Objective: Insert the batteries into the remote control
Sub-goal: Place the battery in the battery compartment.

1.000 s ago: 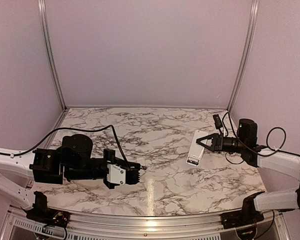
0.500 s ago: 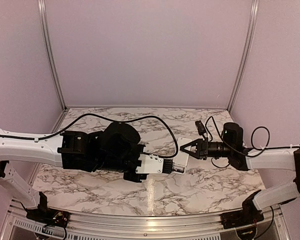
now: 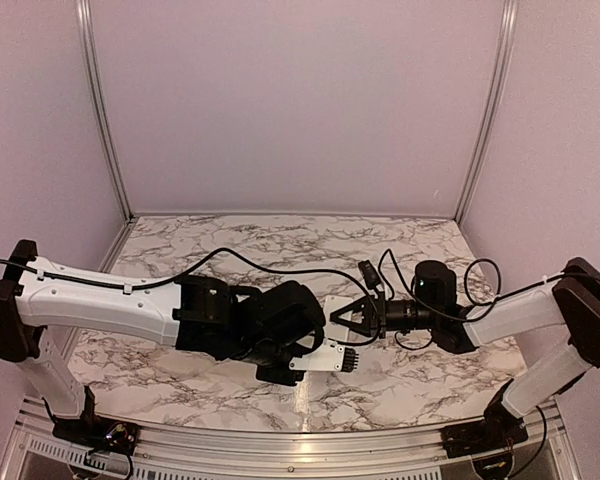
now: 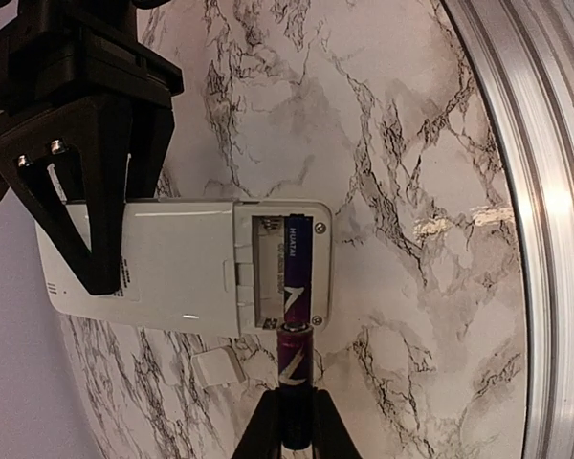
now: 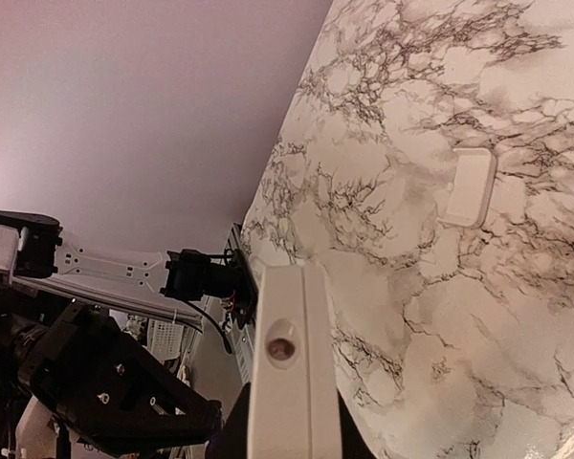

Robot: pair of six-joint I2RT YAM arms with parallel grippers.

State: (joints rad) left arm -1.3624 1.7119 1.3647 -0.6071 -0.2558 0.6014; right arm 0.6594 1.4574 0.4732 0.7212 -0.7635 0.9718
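there, battery (image 4: 296,359) points crosswise at remote (image 4: 172,263) edge

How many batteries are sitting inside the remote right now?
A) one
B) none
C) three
A: one battery lies in the open slot of the remote, while the second battery is just outside it, pinched in the left end effector.
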